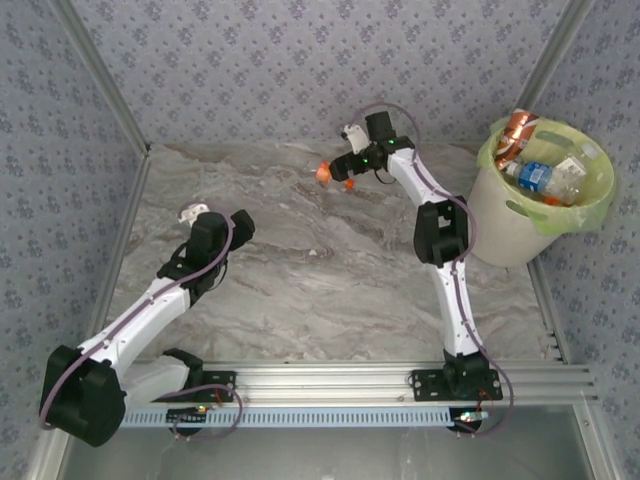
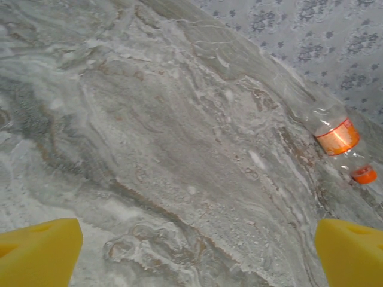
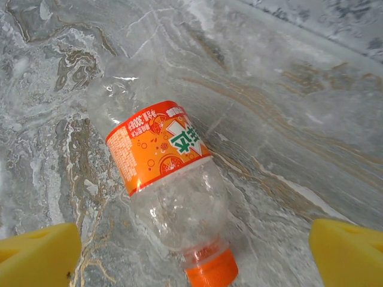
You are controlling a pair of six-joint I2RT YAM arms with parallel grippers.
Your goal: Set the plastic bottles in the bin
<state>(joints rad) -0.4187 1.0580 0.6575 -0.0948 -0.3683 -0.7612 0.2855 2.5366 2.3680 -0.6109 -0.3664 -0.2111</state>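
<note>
Thin clear plastic, likely light, springy and slick: pinch the orange-labelled bottle point(image 3: 169, 179), lying sideways on the tabletop point(image 3: 311, 119) under the wide-spread right claw point(image 3: 191, 256), across its label; left claw point(image 2: 191, 251) also wide, empty.

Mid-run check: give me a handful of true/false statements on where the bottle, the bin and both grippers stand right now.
1. An orange-labelled bottle lies on its side on the table. True.
2. The right gripper is shut on that bottle. False: its jaws stand open over the bottle, which rests on the table ungripped.
3. The bin already holds several bottles. True.
4. The left gripper carries a bottle. False: it is open and empty over the marble surface.
5. The bottle on the table has a blue cap. False: the cap is orange.
</note>
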